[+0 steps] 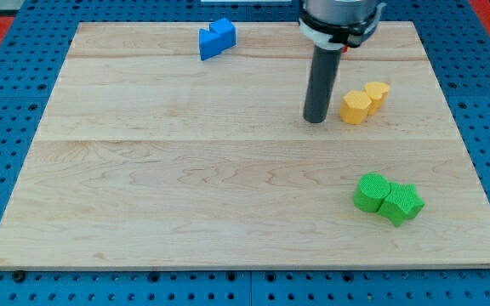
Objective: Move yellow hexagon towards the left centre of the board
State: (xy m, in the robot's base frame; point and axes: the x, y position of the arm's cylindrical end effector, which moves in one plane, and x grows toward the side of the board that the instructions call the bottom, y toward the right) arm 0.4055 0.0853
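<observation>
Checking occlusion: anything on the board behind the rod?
None visible. My tip rests on bare board, left of the yellow hexagon. The strip behind the rod is hidden.

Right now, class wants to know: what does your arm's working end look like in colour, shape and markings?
My arm ends in a straight, dark grey cylindrical rod, plain and unmarked, down to my tip. Above it sits a wider round collar in black and white. No cables show. The rest of the arm is cut off at the view's top.
</observation>
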